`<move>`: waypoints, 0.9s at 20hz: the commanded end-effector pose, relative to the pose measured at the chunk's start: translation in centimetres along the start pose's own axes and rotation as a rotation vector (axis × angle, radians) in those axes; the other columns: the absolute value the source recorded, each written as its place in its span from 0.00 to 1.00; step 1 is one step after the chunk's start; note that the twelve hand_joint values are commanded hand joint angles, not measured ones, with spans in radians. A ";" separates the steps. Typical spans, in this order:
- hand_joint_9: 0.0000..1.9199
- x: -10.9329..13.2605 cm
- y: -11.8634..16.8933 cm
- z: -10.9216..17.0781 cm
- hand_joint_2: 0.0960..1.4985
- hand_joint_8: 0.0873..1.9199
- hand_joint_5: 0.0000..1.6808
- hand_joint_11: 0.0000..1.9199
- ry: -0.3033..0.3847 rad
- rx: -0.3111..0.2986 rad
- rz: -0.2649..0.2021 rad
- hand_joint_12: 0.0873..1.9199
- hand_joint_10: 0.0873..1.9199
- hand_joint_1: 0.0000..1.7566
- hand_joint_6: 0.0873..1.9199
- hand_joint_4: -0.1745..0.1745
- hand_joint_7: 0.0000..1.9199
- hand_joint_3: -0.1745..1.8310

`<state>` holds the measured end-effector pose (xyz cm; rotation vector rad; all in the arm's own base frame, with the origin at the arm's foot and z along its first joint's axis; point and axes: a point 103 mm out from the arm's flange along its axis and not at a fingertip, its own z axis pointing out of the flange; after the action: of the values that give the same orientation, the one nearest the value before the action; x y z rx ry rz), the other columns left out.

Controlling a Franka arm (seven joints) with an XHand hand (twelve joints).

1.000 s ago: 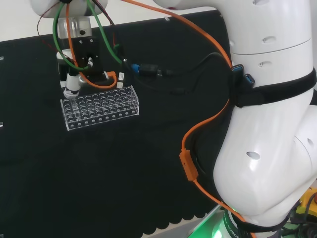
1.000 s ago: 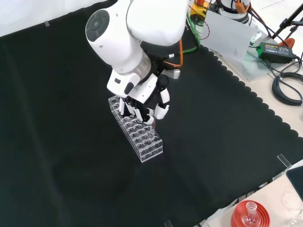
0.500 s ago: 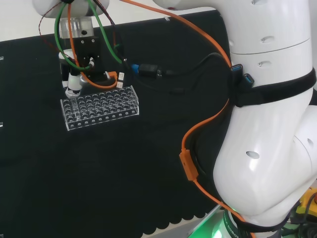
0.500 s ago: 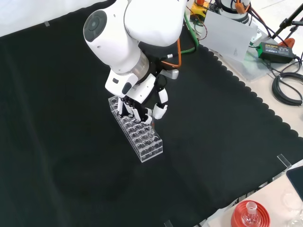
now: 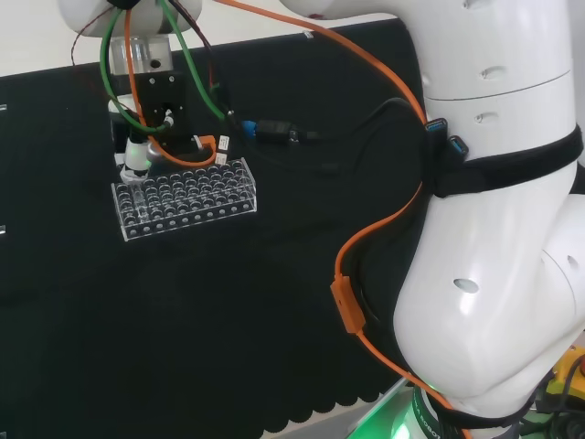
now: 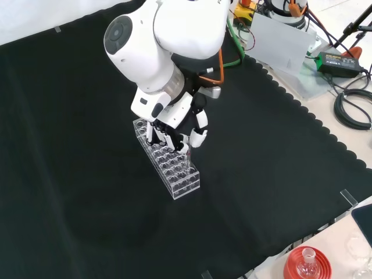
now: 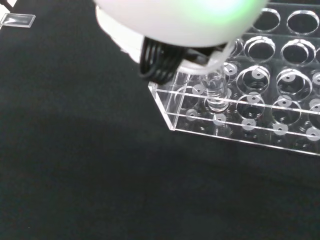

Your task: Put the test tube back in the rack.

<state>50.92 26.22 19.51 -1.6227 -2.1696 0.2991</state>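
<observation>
Fingers of the hand stay curled on the test tube, now lowered into the second hole from the end of the rack directly below, so release seems the next step.

No text, number, label or sign can be read on anything here (the clear rack and the black cloth carry no markings that can be made out).
</observation>
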 end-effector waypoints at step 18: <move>0.64 1.4 1.6 2.6 0.28 0.15 0.77 0.35 0.006 0.020 -0.023 0.66 0.24 0.76 0.30 0.12 0.81 0.52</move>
<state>50.77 26.96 18.34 -1.6696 -2.1431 0.3471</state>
